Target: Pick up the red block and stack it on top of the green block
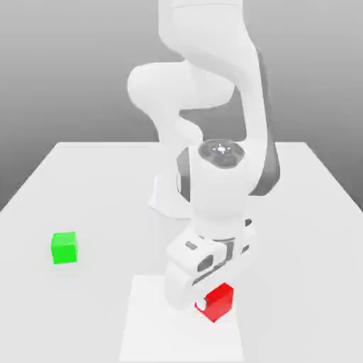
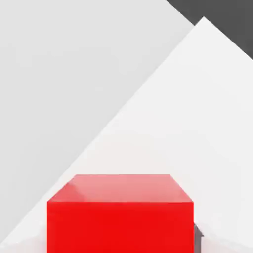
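Our gripper (image 1: 202, 303) is sitting low over the tabletop (image 1: 85, 184), right at the red block (image 1: 218, 301); we cannot tell how it is set. We are judging the block light, rigid and glossy, so possibly slippery, best pinched on two opposite flat faces. The green block (image 1: 64, 247) is resting well apart toward the exterior view's left.

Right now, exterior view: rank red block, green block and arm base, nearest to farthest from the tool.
1. Red block: right at the tool.
2. Arm base: behind it, mid-table.
3. Green block: far off on the exterior view's left.
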Tool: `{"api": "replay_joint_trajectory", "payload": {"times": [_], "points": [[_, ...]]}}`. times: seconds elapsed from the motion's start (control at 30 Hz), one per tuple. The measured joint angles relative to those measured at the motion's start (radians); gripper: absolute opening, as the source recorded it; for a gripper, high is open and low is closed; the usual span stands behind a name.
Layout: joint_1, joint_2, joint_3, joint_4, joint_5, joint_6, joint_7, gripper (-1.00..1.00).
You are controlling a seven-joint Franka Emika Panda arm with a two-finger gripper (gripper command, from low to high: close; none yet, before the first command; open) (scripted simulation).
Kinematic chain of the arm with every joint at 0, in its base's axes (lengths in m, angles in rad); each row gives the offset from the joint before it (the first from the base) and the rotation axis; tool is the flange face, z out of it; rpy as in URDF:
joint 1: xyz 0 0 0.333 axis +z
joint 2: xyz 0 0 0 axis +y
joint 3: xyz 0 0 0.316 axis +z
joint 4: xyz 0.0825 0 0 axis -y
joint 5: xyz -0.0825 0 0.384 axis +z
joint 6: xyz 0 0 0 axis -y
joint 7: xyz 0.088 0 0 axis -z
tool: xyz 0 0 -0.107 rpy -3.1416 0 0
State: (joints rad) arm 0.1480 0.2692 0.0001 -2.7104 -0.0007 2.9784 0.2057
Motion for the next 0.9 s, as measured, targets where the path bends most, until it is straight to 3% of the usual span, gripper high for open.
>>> {"api": "replay_joint_trajectory", "payload": {"times": [0.23,0.77,0.9], "points": [[-0.007,-0.206,0.005,-0.03,0.0,-0.176,0.001,-1.0],[-0.633,-0.485,-0.333,-0.174,-0.178,-0.302,0.607,-1.0],[-0.634,-0.445,-0.397,-0.183,-0.067,-0.266,0.578,-1.0]]}}
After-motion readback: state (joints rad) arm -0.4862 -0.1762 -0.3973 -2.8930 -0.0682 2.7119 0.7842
